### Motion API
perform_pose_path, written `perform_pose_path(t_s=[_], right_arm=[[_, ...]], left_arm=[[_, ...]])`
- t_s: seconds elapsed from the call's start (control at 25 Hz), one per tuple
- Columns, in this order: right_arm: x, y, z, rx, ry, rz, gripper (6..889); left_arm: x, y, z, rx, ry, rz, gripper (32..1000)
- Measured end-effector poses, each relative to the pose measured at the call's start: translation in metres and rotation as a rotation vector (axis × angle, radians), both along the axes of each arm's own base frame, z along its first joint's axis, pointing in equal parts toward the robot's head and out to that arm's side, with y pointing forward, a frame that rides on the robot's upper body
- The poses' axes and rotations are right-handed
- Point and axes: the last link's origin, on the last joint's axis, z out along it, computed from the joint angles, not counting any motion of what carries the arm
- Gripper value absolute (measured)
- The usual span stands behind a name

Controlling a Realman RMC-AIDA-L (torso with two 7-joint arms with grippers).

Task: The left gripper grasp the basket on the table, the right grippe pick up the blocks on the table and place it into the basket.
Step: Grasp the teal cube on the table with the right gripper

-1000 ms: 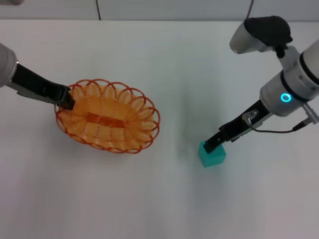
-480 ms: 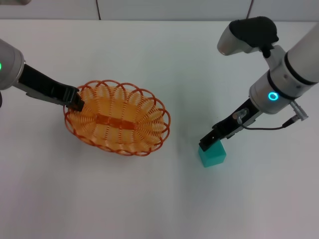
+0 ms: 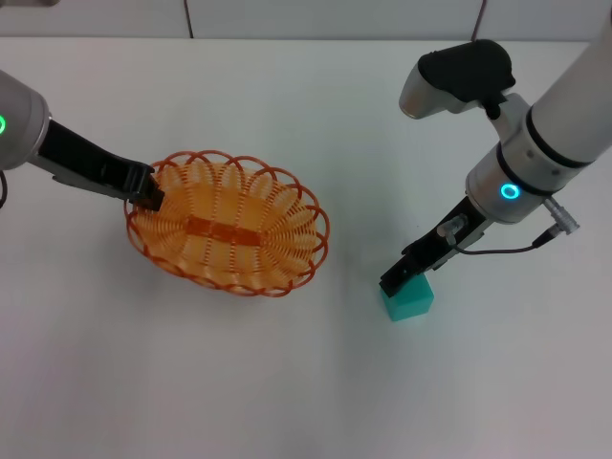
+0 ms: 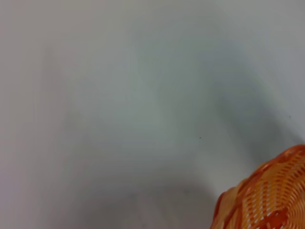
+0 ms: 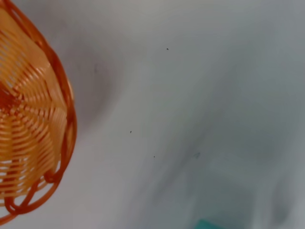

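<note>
The orange wire basket [image 3: 229, 225] is held up left of centre above the white table [image 3: 287, 392]. My left gripper [image 3: 145, 191] is shut on its left rim. Part of the basket's edge [image 4: 267, 195] shows in the left wrist view. The small teal block [image 3: 411, 302] rests on the table to the right. My right gripper [image 3: 396, 279] hangs right at the block's upper left corner, its tip overlapping the block's top. In the right wrist view the basket [image 5: 33, 119] is at one side and a sliver of the block [image 5: 209, 224] shows at the edge.
A gap of bare table lies between the basket and the block. The right arm's forearm with its cyan ring [image 3: 510, 191] and grey cable [image 3: 507, 251] slants over the right side. The table's far edge [image 3: 306, 38] runs along the back.
The left gripper has moved the basket to the right, toward the block. The right arm has swung left, and its tip has slid from over the block to its upper left corner.
</note>
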Motion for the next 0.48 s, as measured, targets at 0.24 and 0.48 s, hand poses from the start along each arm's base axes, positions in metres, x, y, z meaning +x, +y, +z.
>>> perform_pose_path(t_s=[0.24,0.48], right_arm=[[-0.0031,-0.0029,-0.0047,-0.022,-0.005,0.016,863],[-0.0038,-0.0027,-0.0072,-0.032,-0.02,0.023,862]], left_arm=[[0.0015,0.0,-0.0018,-0.005,0.004,-0.007,77],[0.003,0.0003,-0.0039,-0.009,0.009,-0.017,77]])
